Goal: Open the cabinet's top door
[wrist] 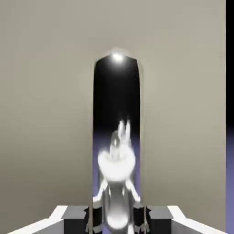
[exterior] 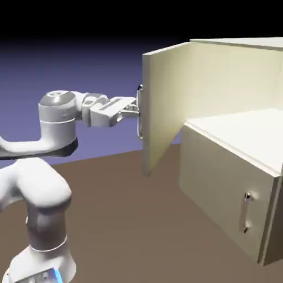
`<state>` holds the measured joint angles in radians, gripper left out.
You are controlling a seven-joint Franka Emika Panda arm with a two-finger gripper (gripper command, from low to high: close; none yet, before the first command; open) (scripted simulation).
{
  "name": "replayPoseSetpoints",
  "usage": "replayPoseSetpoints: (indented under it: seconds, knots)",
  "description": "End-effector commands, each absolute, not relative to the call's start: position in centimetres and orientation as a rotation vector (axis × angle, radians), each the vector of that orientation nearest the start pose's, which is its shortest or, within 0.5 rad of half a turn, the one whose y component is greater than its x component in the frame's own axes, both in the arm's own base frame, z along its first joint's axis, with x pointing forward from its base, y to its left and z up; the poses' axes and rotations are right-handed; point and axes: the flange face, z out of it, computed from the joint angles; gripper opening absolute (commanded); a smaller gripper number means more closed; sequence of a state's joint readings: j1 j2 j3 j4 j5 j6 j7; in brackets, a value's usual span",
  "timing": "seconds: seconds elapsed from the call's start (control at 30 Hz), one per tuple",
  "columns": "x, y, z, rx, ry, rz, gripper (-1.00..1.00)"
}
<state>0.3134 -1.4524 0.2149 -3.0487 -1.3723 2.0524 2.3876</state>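
Top door point(exterior: 166, 105): flat matte beige slab, swung well out from the boxy cabinet point(exterior: 243, 72), with a long shiny chrome bar handle point(exterior: 139, 110) right at the fingertips. Gripper point(exterior: 134, 112) clamped shut on that bar, pointing level at the panel. Handle point(wrist: 116, 137) mirror-glossy up close, rounded end. Beyond and below the gripper, a smaller panel point(exterior: 221, 182) with a short metal handle point(exterior: 246, 213). No readable writing anywhere.

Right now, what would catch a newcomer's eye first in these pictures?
The top door stands swung wide out from the cabinet, edge toward the arm. The gripper reaches level from the exterior view's left and is shut on the long silver handle, which fills the middle of the hand view as a shiny bar. Lower right, the smaller panel with its short handle stays closed.
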Motion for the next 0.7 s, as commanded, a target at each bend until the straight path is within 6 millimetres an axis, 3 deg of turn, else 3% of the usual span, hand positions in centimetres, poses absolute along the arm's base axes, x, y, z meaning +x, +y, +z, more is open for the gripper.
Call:
replayPoseSetpoints:
  seconds: [0.0, 0.33, 0.67]
  knots:
    - [19.9, 6.2, 51.8, -1.577, 1.554, -2.214, -1.0]
    - [16.8, 13.2, 51.8, -1.504, 1.734, -2.289, -1.0]
    - [14.4, 23.4, 51.8, -1.38, 1.986, -2.38, -1.0]
